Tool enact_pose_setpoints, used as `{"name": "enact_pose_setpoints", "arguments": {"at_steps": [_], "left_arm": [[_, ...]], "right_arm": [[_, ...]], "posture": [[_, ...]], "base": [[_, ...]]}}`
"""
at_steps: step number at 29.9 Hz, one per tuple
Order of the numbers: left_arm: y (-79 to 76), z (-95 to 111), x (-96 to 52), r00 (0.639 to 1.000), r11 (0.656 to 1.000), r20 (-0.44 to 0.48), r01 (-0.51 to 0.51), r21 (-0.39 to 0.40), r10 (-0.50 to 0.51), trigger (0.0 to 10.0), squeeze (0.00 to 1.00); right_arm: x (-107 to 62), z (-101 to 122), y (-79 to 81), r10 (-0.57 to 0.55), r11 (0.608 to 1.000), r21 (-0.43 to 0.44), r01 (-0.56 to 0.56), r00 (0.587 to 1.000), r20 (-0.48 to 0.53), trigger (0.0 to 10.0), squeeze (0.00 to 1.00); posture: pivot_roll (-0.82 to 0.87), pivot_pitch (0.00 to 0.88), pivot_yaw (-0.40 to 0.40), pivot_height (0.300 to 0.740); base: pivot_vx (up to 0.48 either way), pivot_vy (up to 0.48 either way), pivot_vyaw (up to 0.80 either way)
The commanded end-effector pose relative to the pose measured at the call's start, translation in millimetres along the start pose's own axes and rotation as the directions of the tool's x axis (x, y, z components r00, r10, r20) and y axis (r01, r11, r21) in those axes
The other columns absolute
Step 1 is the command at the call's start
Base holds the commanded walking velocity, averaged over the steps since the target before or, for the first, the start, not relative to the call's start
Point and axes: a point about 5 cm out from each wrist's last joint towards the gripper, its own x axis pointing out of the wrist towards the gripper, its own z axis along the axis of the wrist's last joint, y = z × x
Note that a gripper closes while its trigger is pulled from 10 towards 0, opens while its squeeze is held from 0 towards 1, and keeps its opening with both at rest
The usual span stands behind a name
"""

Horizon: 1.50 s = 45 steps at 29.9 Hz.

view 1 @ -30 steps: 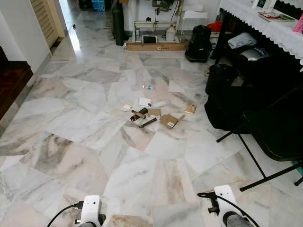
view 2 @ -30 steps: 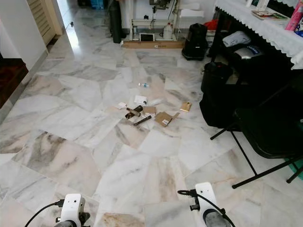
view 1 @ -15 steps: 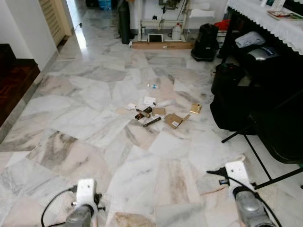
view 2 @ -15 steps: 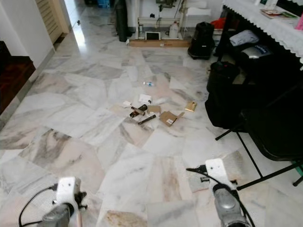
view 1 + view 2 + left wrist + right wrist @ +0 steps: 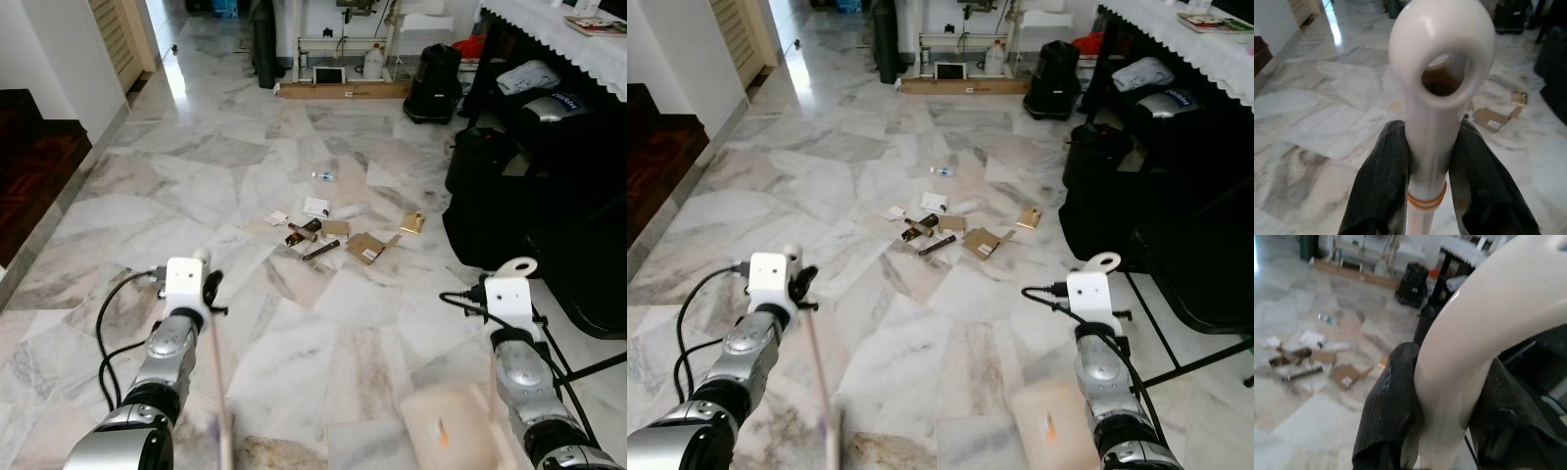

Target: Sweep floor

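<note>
Both arms have risen into view since a second ago. Left gripper (image 5: 1425, 171) is clamped on the broom handle (image 5: 1430, 112) — its stick (image 5: 217, 377) slants down to the marble floor (image 5: 294, 362). Litter (image 5: 333, 233) lies ahead, mid-floor. Right gripper (image 5: 1444, 396) pinches the cream dustpan handle (image 5: 1484, 328) — pan (image 5: 453, 431) low beside it.

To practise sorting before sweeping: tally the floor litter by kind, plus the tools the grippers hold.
Counting what can be made out:
Cardboard pieces: 3
White scraps: 2
Dark sticks: 2
Small bottle: 1
Broom, in left gripper: 1
Dustpan, in right gripper: 1
Total: 10
</note>
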Motion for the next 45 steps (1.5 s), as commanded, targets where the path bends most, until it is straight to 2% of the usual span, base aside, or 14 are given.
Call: {"name": "enact_pose_setpoints", "arguments": {"at_steps": [1, 2, 7, 15, 24, 45], "left_arm": [[-6.2, 5, 2.4, 0.999, 0.999, 0.021, 0.033, -0.009, -0.033, 10.0, 0.00], [-13.3, 9, 3.2, 0.997, 0.998, 0.047, 0.064, -0.010, -0.063, 10.0, 0.00], [-17.2, 10, 0.1, 0.994, 0.997, 0.088, 0.061, -0.038, -0.058, 10.0, 0.00], [-18.8, 10, -0.8, 0.993, 0.997, 0.096, 0.069, -0.042, -0.065, 10.0, 0.00], [-21.0, 18, 1.6, 0.990, 0.995, 0.121, 0.083, -0.048, -0.077, 10.0, 0.00], [-23.7, 12, -0.7, 0.991, 0.994, 0.107, 0.082, -0.073, -0.074, 10.0, 0.00]], "right_arm": [[3.7, 8, -4.3, -0.044, 0.998, 0.039, 0.043, 0.998, 0.035, 10.0, 0.00], [4.3, 9, -4.5, -0.068, 0.994, 0.083, 0.066, 0.997, 0.030, 10.0, 0.00], [-2.4, 1, 1.1, -0.096, 0.971, 0.216, 0.097, 0.995, -0.015, 10.0, 0.00], [-12.9, -9, 11.4, -0.085, 0.961, 0.262, 0.094, 0.995, -0.044, 10.0, 0.00], [-14.0, -8, 18.1, -0.066, 0.953, 0.293, 0.074, 0.997, -0.039, 10.0, 0.00], [-9.6, 4, 24.9, -0.026, 0.948, 0.318, 0.021, 1.000, 0.013, 10.0, 0.00]], "posture": [[-0.12, 0.000, 0.024, 0.740], [-0.12, 0.000, 0.026, 0.740], [-0.12, 0.000, 0.030, 0.740], [-0.13, 0.000, 0.047, 0.740], [-0.12, 0.000, 0.053, 0.740], [-0.13, 0.000, 0.059, 0.740]], "base": [[0.000, 0.000, 0.00], [0.000, 0.000, 0.00], [0.000, 0.000, 0.00], [0.000, 0.000, 0.00], [0.000, 0.000, 0.00], [0.286, 0.000, 0.00]]}}
